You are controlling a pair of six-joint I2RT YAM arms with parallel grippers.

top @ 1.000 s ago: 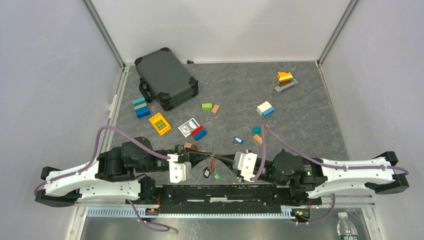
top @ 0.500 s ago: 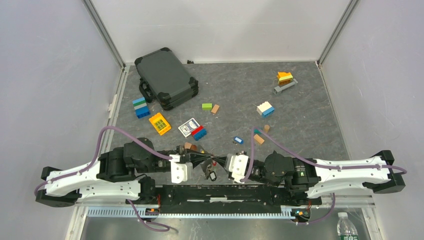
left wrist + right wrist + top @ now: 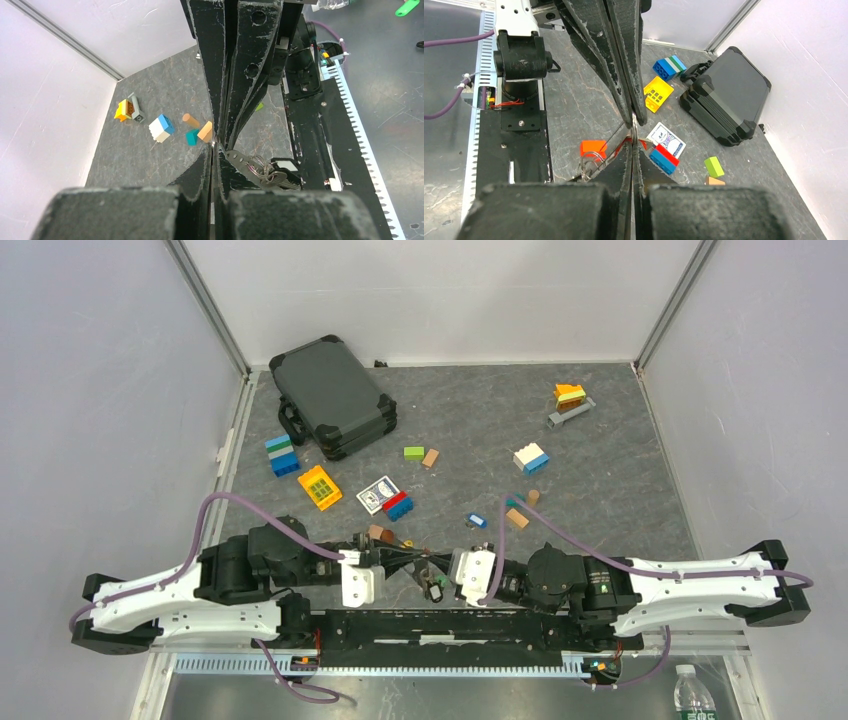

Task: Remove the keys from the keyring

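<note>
Lower centre of the top view, our left gripper (image 3: pixel 415 566) and right gripper (image 3: pixel 447 578) both pinch the keyring (image 3: pixel 634 123) tight; the keys (image 3: pixel 264 170) dangle. We should steady one end and work a key off slowly.

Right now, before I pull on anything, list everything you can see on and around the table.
case: one, black, far left of the mat
playing-card box: one, blue and white, left of centre
building blocks: roughly a dozen pieces and small stacks, mixed colours, scattered over the mat
small blue piece: one, loose right of centre, possibly a key
water bottle: one, clear, off the table at the near right corner
keyring: one, grey metal, between the two arms at the near edge
keys: bunched on the keyring, silver, count unclear
left gripper: black fingers, shut on the keyring
right gripper: black fingers, shut on the keyring
</note>
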